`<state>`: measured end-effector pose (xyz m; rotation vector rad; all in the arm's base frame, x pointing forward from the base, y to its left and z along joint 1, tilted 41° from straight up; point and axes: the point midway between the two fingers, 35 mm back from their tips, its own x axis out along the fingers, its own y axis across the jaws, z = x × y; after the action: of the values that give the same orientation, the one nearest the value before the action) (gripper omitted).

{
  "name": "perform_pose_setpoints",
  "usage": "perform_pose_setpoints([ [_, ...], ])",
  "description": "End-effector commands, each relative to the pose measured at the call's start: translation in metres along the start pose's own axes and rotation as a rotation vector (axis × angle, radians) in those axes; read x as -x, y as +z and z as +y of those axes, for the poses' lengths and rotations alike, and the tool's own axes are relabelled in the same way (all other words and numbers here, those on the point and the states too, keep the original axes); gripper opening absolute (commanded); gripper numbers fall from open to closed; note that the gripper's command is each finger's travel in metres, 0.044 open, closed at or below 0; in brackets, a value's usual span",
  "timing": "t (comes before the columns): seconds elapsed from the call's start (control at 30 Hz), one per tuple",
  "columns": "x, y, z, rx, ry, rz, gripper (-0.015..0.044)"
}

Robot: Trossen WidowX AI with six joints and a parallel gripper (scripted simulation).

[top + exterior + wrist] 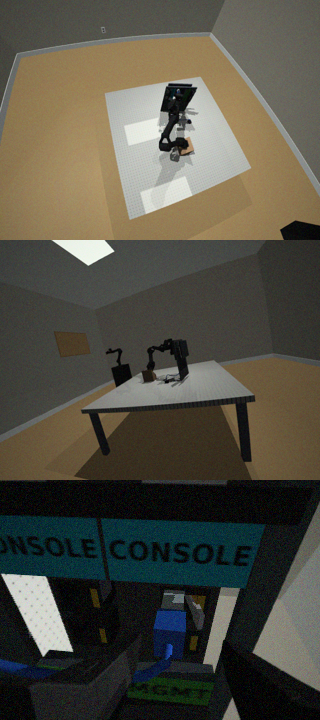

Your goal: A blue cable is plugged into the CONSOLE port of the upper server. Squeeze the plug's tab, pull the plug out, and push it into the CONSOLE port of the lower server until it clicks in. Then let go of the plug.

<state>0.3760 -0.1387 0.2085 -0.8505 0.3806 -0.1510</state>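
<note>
Around the plug (pixel 170 627), seemingly, open fingers

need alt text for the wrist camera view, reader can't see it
A blue plug with a blue cable sits below the right-hand of two teal CONSOLE labels, above a green MGMT label. The gripper's dark fingers stand open, reaching in from below on either side of it.

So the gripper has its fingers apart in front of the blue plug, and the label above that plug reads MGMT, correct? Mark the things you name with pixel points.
Not the label: above the blue plug (pixel 169 630), it reads CONSOLE, per the wrist view. The gripper's (pixel 182 642) fingers are apart, as you say.
</note>
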Motion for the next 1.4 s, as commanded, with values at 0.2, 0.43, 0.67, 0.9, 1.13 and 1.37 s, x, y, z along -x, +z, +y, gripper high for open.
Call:
perform_pose_setpoints([
  [0.2,-0.016,0.003,0.001,-0.004,0.001,0.004,0.0239],
  [0.43,-0.027,0.005,0.001,-0.004,0.001,0.003,0.0239],
  [0.67,-0.038,0.007,0.003,-0.004,0.000,0.003,0.0239],
  [0.9,-0.036,0.008,0.001,-0.001,-0.001,-0.001,0.0213],
  [1.13,-0.036,0.008,0.001,-0.001,-0.001,-0.001,0.0166],
  [1.37,-0.036,0.008,0.001,-0.001,-0.001,-0.001,0.0119],
])
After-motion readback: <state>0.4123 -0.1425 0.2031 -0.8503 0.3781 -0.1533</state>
